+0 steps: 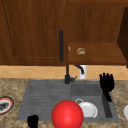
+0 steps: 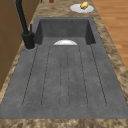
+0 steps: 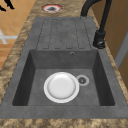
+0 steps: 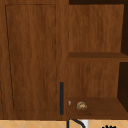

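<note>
- Right hand [image 1: 107, 82]: you have it hanging in the air over the right rim of the sink [image 1: 110, 110], at about 1 o'clock from the basin's middle. Fingers point up and are spread and straight; it holds nothing and touches nothing.
- Left hand [image 1: 32, 121]: low at 7 o'clock of the front view, at the near edge of the drainboard [image 1: 42, 100]. I cannot tell how its fingers stand.
- Nearest thing to your right hand is the white plate [image 3: 61, 87]. It lies flat on the basin floor, just beside the drain [image 3: 82, 80], which sits at its 2 o'clock in the right side view. Judgement: it rests there because the basin floor is level and it is free of either hand.
- Plate look: round, plain white, shallow, raised rim, upright face, nothing on it.
- A red ball [image 1: 67, 114] sits at 6 o'clock in the front view, overlapping the plate's left edge.
- Black faucet [image 1: 67, 75] stands at 12 o'clock of the sink; a small tan object [image 4: 81, 105] rests on the open cabinet shelf [image 4: 100, 105].
- Tabletop [image 1: 10, 87]: a red-rimmed dish [image 1: 5, 105] at 9 o'clock.
</note>
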You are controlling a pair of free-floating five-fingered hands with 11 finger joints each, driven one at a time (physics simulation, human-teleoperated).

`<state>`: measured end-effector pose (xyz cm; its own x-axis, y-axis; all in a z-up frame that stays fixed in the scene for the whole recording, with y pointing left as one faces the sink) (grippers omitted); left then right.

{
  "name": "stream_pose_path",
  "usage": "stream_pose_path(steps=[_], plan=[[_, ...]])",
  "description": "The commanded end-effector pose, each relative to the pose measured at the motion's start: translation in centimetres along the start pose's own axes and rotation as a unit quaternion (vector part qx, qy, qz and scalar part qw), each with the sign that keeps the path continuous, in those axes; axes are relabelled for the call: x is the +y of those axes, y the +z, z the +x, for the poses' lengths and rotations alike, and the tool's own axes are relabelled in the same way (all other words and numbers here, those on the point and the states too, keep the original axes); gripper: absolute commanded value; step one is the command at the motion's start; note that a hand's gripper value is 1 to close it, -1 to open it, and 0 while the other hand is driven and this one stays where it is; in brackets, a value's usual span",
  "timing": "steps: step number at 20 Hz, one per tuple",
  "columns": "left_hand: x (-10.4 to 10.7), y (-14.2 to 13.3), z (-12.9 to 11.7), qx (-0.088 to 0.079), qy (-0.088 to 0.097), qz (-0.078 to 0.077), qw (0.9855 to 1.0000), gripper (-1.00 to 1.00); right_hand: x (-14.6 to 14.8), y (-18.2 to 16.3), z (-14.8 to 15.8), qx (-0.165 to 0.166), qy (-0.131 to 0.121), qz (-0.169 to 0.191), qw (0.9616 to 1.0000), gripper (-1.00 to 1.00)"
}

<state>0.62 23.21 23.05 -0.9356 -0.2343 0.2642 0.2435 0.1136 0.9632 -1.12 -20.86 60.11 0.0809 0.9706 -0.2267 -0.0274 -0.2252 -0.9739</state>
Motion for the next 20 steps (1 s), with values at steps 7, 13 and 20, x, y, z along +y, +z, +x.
stream_pose_path(steps=[7,13,20], plan=[[0.0,0.0,0.0,0.0,0.0,0.0,1.0,0.0,-7.2,0.1,3.0,-0.064,0.009,0.052,0.9965,-1.0],[0.0,0.0,0.0,0.0,0.0,0.0,1.0,0.0,-11.6,0.1,4.9,-0.099,0.008,0.076,0.9921,-1.0],[0.0,0.0,0.0,0.0,0.0,0.0,1.0,0.0,-16.7,0.2,6.3,-0.134,0.007,0.091,0.9867,-1.0]])
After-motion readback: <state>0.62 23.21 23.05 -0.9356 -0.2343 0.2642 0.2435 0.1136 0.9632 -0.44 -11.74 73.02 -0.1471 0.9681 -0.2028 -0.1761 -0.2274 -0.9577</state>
